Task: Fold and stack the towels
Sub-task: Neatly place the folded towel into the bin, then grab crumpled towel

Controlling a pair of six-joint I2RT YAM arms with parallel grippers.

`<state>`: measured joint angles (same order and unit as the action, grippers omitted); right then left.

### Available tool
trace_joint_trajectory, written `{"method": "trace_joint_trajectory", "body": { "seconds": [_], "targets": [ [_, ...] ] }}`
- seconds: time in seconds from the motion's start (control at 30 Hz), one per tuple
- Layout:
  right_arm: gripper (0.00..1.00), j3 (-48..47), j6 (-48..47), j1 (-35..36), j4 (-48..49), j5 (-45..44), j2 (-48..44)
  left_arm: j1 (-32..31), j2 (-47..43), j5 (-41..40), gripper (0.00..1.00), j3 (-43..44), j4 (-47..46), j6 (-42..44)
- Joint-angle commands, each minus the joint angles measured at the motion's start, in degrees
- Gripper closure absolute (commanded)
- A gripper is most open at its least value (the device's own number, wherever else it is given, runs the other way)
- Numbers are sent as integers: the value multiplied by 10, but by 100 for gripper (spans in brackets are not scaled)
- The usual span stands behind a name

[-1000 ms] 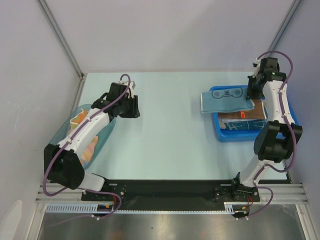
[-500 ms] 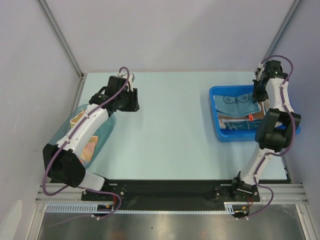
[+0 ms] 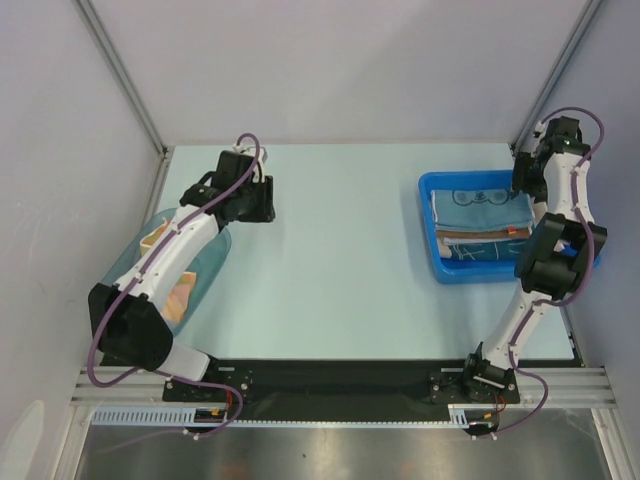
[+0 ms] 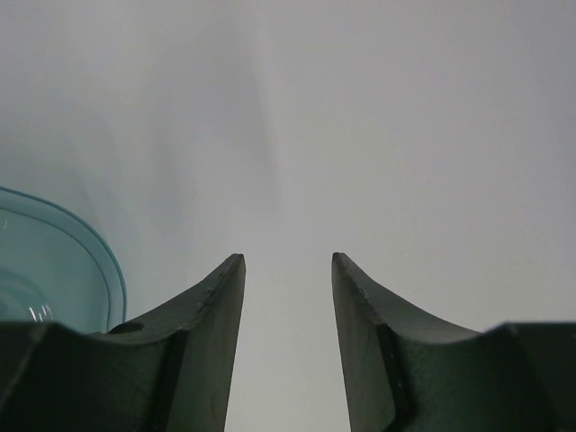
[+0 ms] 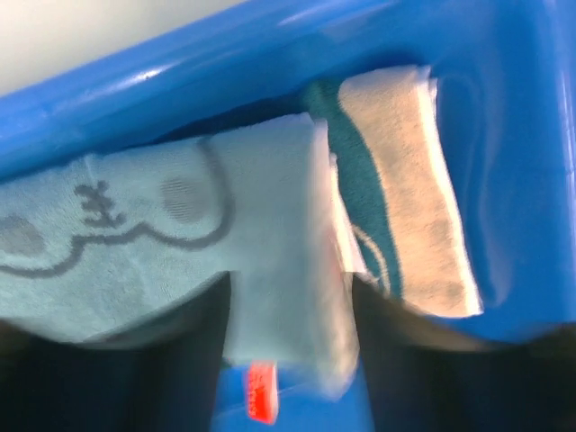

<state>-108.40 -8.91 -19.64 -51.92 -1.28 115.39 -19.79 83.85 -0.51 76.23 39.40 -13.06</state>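
Observation:
Folded towels lie stacked in the blue bin (image 3: pixel 426 215) at the right: a light blue towel (image 3: pixel 478 203) on top, a brown one (image 3: pixel 485 237) under it, a teal one (image 3: pixel 475 255) at the front. My right gripper (image 3: pixel 522 185) hangs over the bin's far side. In the right wrist view it (image 5: pixel 290 283) is open, and the light blue towel's (image 5: pixel 135 225) corner with a red tag (image 5: pixel 261 391) lies loose between its fingers. My left gripper (image 3: pixel 262 205) is open and empty over the table. An orange towel (image 3: pixel 178 295) sits in the teal tub (image 3: pixel 205 255).
The teal tub's rim (image 4: pixel 54 261) shows at the left of the left wrist view, beside my left gripper (image 4: pixel 288 261). Enclosure walls stand close at the back, left and right. The blue bin wall (image 5: pixel 225 72) rises just beyond the right fingers.
The right gripper carried the light blue towel from overhanging the bin's left rim fully into the bin, then opened and let it go. The left gripper shifted slightly toward the back wall.

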Motion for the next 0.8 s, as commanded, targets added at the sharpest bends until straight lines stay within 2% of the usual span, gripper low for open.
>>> {"method": "trace_joint_trajectory", "body": {
  "seconds": [0.0,0.07,0.13,0.23,0.27,0.43,0.5,0.63,0.77],
  "targets": [
    [35,-47,35,-1,-5,-14,2,15,-4,-33,50,30,8,-7],
    [10,-53,55,8,-20,-16,-19,40,-19,-44,47,30,12,-20],
    [0,-52,74,24,-25,-21,-53,74,-54,-60,44,15,-12,-29],
    [0,-37,105,74,-22,-23,-90,120,-85,-97,35,-17,-26,-49],
    [0,-31,118,90,-19,-16,-116,157,-102,-102,34,-31,-28,-55],
    [0,55,158,195,47,28,-198,310,-119,-50,32,-71,-28,-70],
    [0,83,175,256,80,35,-236,341,-111,-52,32,-94,-31,-68],
    [0,150,176,330,142,74,-284,404,-69,-34,33,-139,-52,-79],
    [0,187,180,369,163,58,-303,411,-7,-69,35,-179,-59,-86]
  ]
}}
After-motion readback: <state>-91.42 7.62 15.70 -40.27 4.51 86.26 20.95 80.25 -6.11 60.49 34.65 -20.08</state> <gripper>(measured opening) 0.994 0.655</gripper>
